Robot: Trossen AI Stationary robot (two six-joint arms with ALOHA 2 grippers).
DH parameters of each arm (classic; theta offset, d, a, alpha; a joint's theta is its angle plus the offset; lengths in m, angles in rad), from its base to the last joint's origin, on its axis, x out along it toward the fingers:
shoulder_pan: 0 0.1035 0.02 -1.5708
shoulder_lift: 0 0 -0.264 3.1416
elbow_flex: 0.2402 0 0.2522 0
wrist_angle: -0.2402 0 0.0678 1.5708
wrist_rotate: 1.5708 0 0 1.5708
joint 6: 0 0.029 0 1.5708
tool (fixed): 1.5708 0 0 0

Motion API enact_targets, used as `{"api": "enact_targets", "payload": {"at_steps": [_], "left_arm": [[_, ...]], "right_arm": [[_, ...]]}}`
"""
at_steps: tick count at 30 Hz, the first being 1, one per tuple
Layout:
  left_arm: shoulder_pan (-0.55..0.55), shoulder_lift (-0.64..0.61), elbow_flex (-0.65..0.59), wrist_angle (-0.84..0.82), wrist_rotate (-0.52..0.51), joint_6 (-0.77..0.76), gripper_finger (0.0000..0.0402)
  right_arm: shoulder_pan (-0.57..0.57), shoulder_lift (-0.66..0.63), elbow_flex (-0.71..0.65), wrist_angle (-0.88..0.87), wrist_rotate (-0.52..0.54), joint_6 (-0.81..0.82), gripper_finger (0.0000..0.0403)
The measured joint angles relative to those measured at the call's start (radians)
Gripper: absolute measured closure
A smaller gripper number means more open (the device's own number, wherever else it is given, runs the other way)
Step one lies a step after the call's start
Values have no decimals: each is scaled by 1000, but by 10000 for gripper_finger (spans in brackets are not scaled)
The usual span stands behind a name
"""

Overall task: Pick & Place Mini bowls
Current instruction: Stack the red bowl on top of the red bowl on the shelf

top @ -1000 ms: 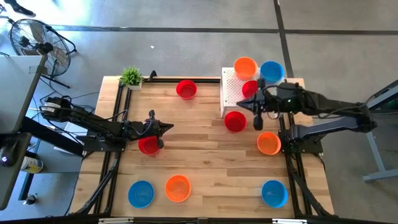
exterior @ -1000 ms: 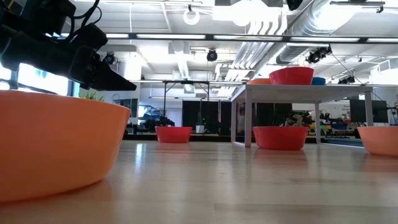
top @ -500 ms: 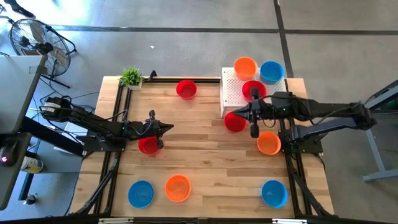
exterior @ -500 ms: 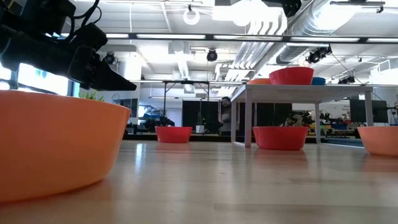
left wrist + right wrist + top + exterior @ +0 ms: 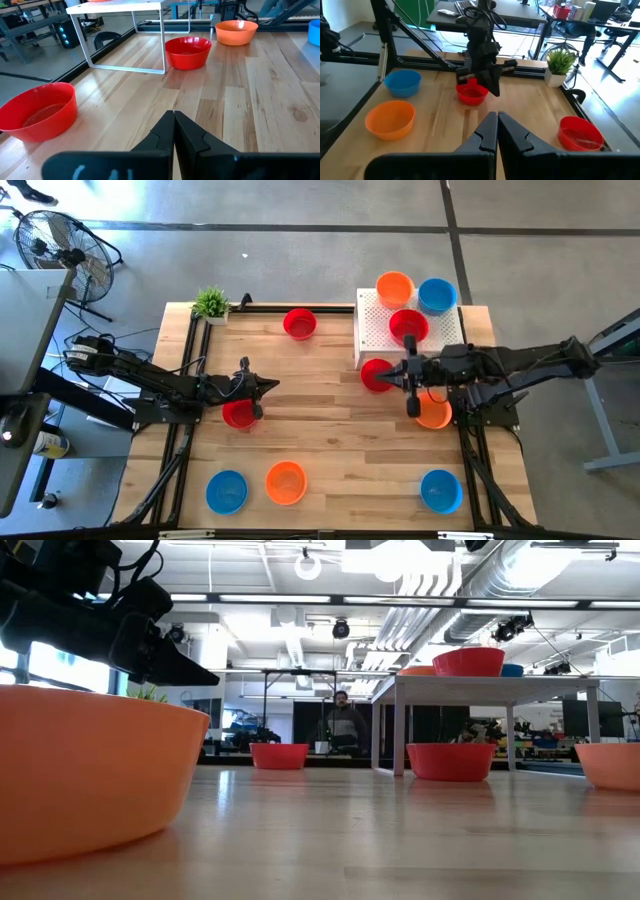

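Three bowls on stand [image 5: 375, 315]; seven others off it on table. Left gripper [image 5: 268, 385] and right gripper [image 5: 388, 370] both clenched, empty; most placing judged left

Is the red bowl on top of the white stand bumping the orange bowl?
Apart. The high view shows white stand between the red bowl and orange bowl.

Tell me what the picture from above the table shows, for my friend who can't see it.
Two dark robot arms reach over a wooden table dotted with small red, orange and blue bowls. The left gripper is shut above a red bowl; the right gripper is shut by another red bowl beside a white stand holding three bowls.
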Motion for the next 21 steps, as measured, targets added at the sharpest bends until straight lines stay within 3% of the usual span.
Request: {"api": "enact_targets", "payload": {"at_steps": [7,12,21], "left_arm": [[0,0,0,0,1,0,401],[0,0,0,0,2,-5,401],[0,0,0,12,-3,30,401]], "right_arm": [[78,6,0,6,42,0,402],[116,46,0,103,37,-28,402],[128,179,1,303,-90,-86,402]]}}
